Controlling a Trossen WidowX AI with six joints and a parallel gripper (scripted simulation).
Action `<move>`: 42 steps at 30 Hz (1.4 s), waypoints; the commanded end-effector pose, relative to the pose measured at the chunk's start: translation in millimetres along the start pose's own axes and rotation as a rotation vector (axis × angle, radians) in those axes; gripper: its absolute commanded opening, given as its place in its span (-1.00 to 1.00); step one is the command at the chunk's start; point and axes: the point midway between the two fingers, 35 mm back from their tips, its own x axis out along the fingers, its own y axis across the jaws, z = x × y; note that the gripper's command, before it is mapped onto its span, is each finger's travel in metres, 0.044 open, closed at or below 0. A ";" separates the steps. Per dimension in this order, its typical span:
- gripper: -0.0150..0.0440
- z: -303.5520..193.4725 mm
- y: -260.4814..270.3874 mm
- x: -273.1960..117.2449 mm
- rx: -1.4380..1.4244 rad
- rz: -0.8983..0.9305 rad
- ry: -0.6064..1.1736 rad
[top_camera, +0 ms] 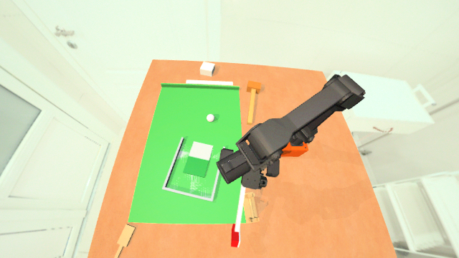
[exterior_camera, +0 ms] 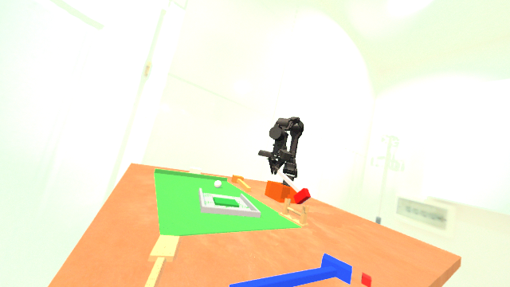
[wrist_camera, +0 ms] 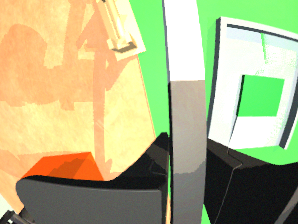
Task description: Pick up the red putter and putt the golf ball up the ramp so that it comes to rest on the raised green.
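The red putter, with its red head (top_camera: 235, 236) (exterior_camera: 302, 195) and white shaft (top_camera: 240, 206) (wrist_camera: 185, 40), is held by my gripper (exterior_camera: 276, 171) (wrist_camera: 176, 137), which is shut on the grey grip end of the shaft. In the exterior view the putter slants down to its head, above the table. The white golf ball (top_camera: 210, 117) (exterior_camera: 217, 183) rests on the green mat (top_camera: 154, 143) (exterior_camera: 179, 227). A grey-walled enclosure (top_camera: 188, 195) (exterior_camera: 229, 211) (wrist_camera: 218, 55) surrounds a white patch (top_camera: 201, 150) and a darker green patch (top_camera: 196, 166) (exterior_camera: 225, 202). In the top view the arm hides the fingertips.
A wooden stand (top_camera: 252, 209) (exterior_camera: 296, 211) (wrist_camera: 117, 30) is at the mat's right edge. An orange box (top_camera: 297, 151) (exterior_camera: 275, 191) (wrist_camera: 75, 165) is by the arm. An orange mallet (top_camera: 254, 87), white block (top_camera: 207, 69), wooden paddle (top_camera: 126, 235) and blue putter (exterior_camera: 336, 268) lie around the mat.
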 end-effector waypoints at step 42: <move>-0.49 -234.5 -46.3 -19.2 1.169 0.099 0.142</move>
